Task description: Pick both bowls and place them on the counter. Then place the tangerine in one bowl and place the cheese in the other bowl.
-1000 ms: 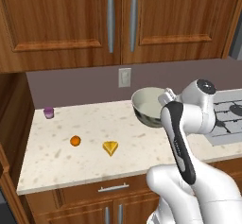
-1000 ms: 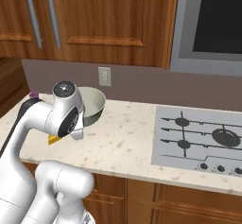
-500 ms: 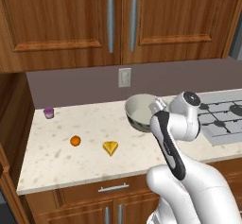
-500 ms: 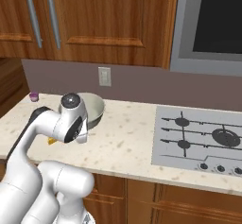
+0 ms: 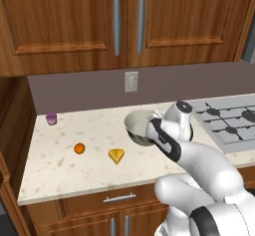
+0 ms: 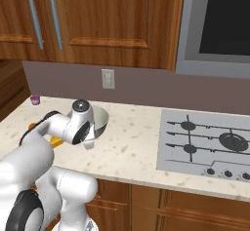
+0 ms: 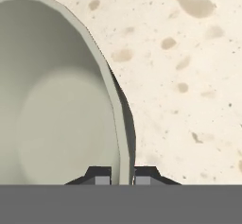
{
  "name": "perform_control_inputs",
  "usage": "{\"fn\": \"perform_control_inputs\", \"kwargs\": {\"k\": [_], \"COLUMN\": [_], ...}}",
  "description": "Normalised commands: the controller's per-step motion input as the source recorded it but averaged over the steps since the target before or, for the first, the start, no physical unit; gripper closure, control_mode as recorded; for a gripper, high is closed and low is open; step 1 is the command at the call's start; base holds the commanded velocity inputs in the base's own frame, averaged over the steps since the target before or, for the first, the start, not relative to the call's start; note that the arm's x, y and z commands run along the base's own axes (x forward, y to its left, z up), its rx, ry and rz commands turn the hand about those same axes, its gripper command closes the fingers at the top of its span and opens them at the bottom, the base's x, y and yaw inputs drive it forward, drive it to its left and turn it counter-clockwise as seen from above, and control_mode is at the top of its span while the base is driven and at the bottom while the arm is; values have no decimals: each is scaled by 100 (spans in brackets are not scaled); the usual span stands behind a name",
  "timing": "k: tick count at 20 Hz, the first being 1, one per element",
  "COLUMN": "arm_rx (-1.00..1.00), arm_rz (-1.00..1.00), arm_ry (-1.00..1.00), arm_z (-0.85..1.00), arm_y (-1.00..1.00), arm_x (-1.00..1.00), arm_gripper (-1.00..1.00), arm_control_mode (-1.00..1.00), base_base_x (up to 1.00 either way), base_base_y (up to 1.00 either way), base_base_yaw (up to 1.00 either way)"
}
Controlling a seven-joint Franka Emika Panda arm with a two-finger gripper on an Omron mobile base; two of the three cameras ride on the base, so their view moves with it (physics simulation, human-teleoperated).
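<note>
My gripper (image 7: pixel 123 176) is shut on the rim of the pale cream-grey bowl (image 7: pixel 56 105), one fingertip inside the wall and one outside. That bowl (image 5: pixel 138 125) hangs tilted, low over the speckled beige counter (image 5: pixel 74 173), near its middle and left of the stove; I cannot tell whether it touches. The bowl (image 6: pixel 101 118) peeks out behind the hand in the right base view. The tangerine (image 5: pixel 79 148) lies on the counter to the left, and the yellow cheese (image 5: pixel 116 156) wedge sits between it and the bowl, a little nearer the front edge.
A small purple cup (image 5: pixel 51 118) stands at the counter's back left by the wall. The gas stove (image 6: pixel 210 144) takes up the right end. Wooden cabinets (image 5: pixel 124 21) hang above, and a wall outlet (image 5: pixel 131 81) sits behind the bowl.
The arm has carried the bowl leftward along the counter and lower, away from the stove toward the cheese. The tangerine, cheese and cup have stayed put.
</note>
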Motion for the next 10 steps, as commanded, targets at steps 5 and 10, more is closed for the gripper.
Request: {"fn": "perform_control_inputs", "kwargs": {"k": [5, 10], "arm_rx": [0, 0], "arm_rz": [13, 3], "arm_ry": [-1, -2], "arm_z": [-48, -39], "arm_y": [9, 2], "arm_x": [32, 30], "arm_gripper": [100, 100], "arm_control_mode": [-100, -100], "base_base_x": [0, 0], "base_base_y": [0, 0], "base_base_yaw": [0, 0]}}
